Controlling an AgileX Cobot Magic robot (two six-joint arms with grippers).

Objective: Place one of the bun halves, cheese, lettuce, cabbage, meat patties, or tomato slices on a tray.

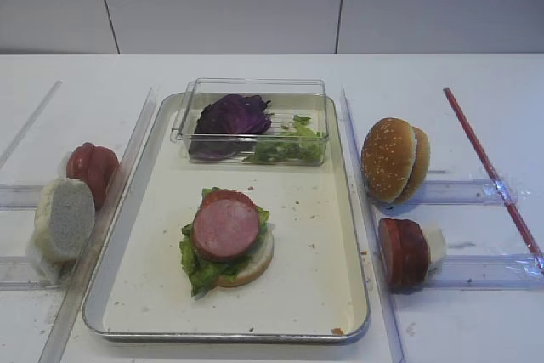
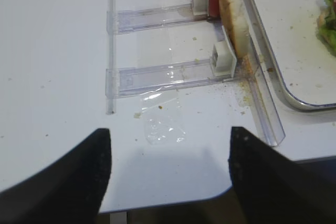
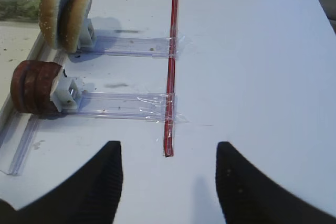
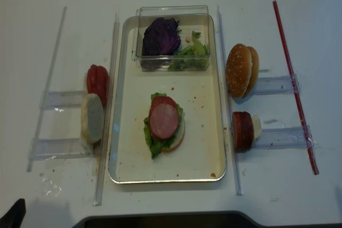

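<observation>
Silvery tray (image 1: 353, 235) mid-bench, already carrying pale bun half, lettuce (image 1: 197, 268), tomato slice, meat patty (image 1: 225, 229) stacked near its front edge. Cabbage (image 1: 231, 115) in clear box (image 1: 255, 87) at tray's back edge. Likely next pick: seeded bun halves (image 3: 64, 18) standing on edge in rack just off tray's right edge, discs facing sideways, spare patties (image 3: 35, 86) in next rack nearer bench front. Right gripper (image 3: 168, 182) nearer: jaws released, wide, empty, both racks ahead and to its left. Left gripper (image 2: 168, 177) likewise released, empty, near front-left corner.
</observation>
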